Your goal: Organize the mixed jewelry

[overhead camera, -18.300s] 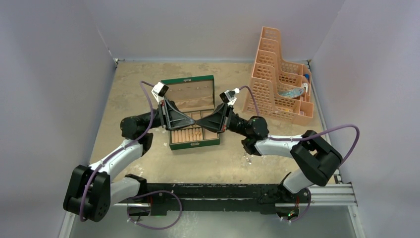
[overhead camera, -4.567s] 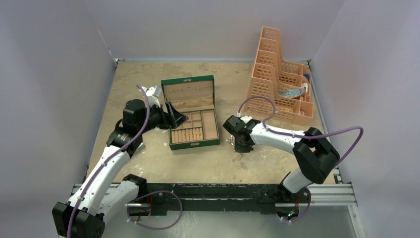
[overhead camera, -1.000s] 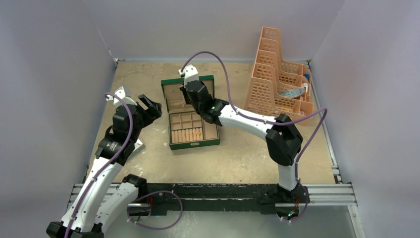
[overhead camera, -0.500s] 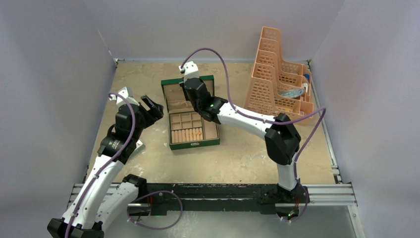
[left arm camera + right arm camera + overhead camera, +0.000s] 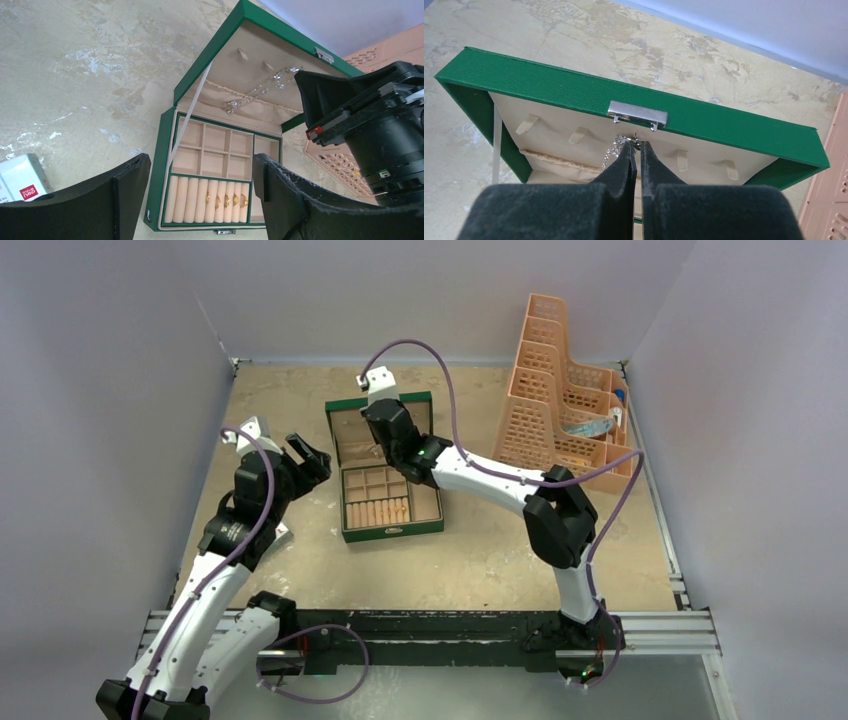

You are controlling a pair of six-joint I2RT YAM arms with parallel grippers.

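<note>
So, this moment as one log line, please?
right gripper: shut on chain at box lid | left gripper: open, beside box | rings: in box

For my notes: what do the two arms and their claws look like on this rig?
The left arm and right arm have white link shells between bulky black joints, each trailing a purple cable. The left claw and right claw are matte black, with two wedge-shaped fingers tapering to thin tips.

Beige table (image 5: 470,560) — green box (image 5: 392,531), orange rack (image 5: 530,430), white carton (image 5: 20,177)
</note>
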